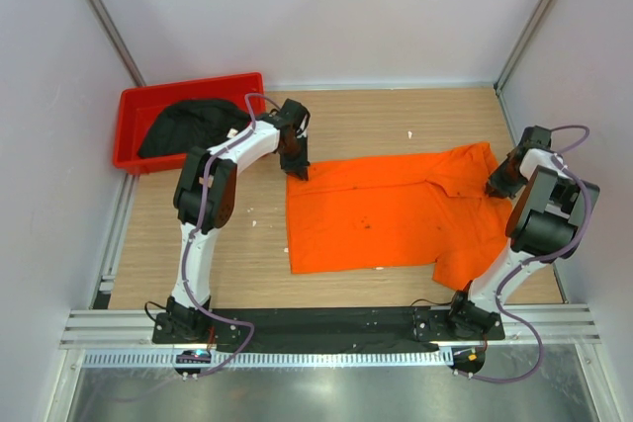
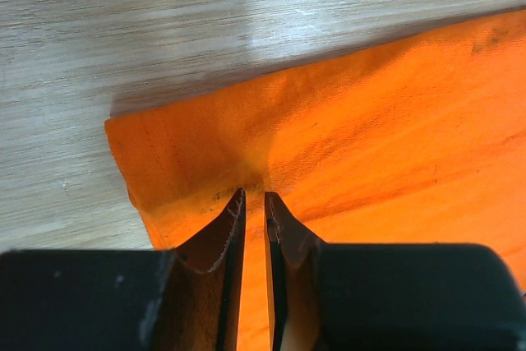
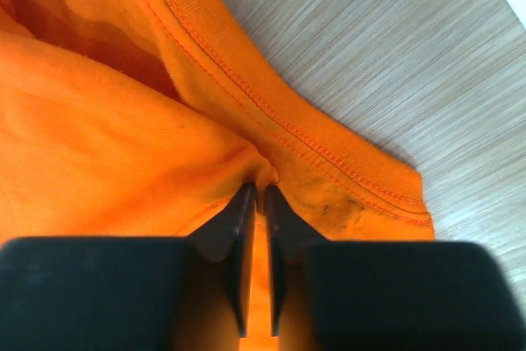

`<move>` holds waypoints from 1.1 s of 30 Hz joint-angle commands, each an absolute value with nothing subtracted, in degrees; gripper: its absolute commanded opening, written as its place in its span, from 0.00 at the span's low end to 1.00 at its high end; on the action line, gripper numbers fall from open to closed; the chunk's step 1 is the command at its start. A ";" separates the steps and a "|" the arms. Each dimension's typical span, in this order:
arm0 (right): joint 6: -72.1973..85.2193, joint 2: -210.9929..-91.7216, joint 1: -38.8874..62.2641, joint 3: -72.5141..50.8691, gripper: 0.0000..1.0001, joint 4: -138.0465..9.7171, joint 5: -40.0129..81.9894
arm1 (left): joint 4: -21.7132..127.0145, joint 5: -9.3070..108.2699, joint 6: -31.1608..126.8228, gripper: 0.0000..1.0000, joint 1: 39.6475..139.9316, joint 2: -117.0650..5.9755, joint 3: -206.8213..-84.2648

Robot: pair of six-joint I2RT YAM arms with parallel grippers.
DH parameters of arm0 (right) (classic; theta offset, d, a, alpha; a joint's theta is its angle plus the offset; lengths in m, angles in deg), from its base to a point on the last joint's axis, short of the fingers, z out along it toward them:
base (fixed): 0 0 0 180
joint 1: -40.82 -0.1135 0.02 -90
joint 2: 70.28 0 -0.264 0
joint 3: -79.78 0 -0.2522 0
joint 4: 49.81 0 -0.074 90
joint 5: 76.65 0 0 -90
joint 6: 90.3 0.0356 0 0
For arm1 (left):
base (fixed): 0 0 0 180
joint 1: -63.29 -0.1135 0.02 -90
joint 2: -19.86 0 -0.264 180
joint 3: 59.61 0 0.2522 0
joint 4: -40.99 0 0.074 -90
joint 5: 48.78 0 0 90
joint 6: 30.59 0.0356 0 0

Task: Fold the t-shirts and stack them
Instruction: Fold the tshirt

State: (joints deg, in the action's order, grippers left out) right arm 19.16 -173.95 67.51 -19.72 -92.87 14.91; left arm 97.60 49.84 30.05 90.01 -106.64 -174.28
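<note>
The orange t-shirt lies spread flat on the wooden table, its collar end toward the right. My left gripper is at its far left corner. In the left wrist view, that gripper is shut on a pinched ridge of orange t-shirt just inside the corner. My right gripper is at the shirt's far right edge. The right wrist view shows this gripper shut on a fold of orange t-shirt beside a stitched hem. The black t-shirt lies bunched in the bin.
A red plastic bin sits at the table's far left corner, holding the black shirt. Grey walls enclose the table on three sides. Bare wood shows to the left of the orange shirt and behind it.
</note>
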 commanded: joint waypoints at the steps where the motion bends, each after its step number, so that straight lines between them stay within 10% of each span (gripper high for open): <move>1: 19.21 -173.64 67.71 -17.64 0.13 -92.39 14.05 | 96.85 50.27 30.76 0.16 89.57 -106.53 -174.10; 7: 22.80 -169.16 67.62 -14.22 0.01 -101.87 7.74 | 97.29 49.48 30.76 0.15 89.48 -107.75 -174.53; 33: 40.48 -161.68 67.01 -23.08 0.01 -112.18 8.95 | 98.70 49.57 31.28 0.15 88.78 -110.13 -176.56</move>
